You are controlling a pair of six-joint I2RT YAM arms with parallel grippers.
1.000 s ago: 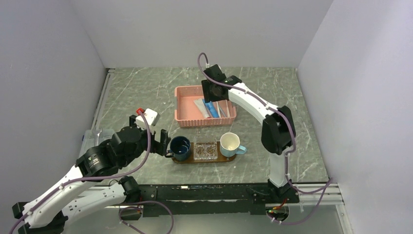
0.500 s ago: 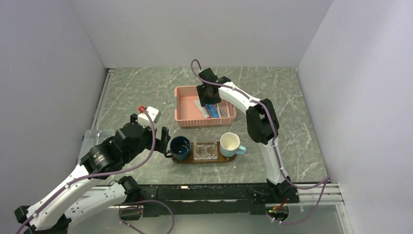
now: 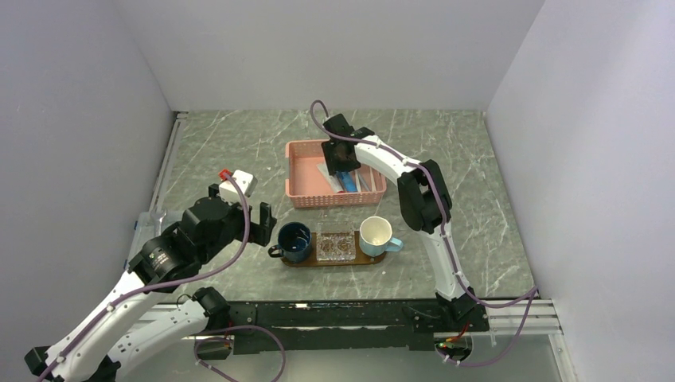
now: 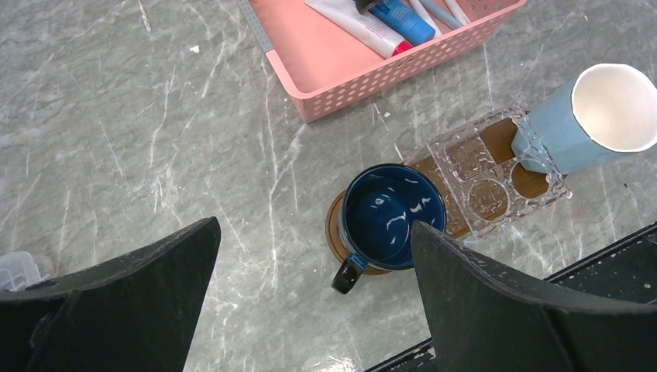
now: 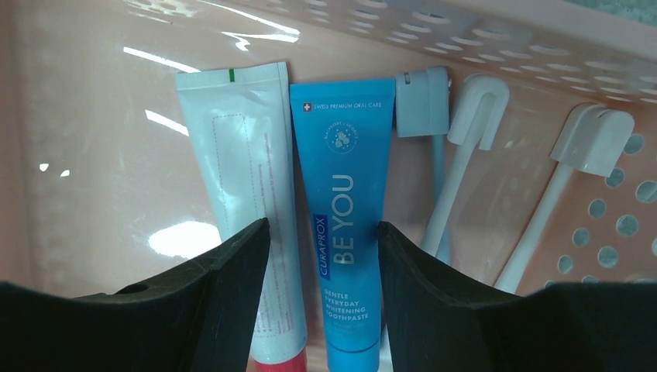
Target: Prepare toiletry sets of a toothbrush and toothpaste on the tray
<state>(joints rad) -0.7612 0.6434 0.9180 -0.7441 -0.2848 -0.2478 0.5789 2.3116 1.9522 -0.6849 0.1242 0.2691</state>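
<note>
- Right gripper [image 5: 324, 232] is reaching down into the basket [image 3: 306, 171]; jaws are standing apart, holding nothing; one finger is showing on each side of the toothpaste [image 5: 341, 132]; whether the fingers are touching it, cannot tell.
- Toothpaste is lying flat on the basket floor, blue, printed side up; a white tube [image 5: 240, 155] is lying just beside it on its left, parallel, edges nearly touching.
- Toothbrushes [image 5: 457, 178] are lying side by side to the right of the toothpaste, heads pointing at the perforated basket wall; three heads are showing, one pale blue-grey, two white; the nearest one is lying right against the toothpaste edge.
- Left gripper [image 4: 311, 229] is hovering above the table [image 4: 116, 116], jaws spread wide, holding nothing; in the top view it is sitting just left of the dark mug [image 4: 391, 217].
- Tray [image 3: 302, 260] is lying near the arms' edge of the table, in front of the basket and apart from it.
- Tray is bearing the dark mug at its left end, a clear dish [image 4: 488, 186] in the middle, a light mug [image 4: 596, 116] at its right end; both mugs are standing upright, mouths up.
- Every toothbrush and tube in view is lying in the basket.
</note>
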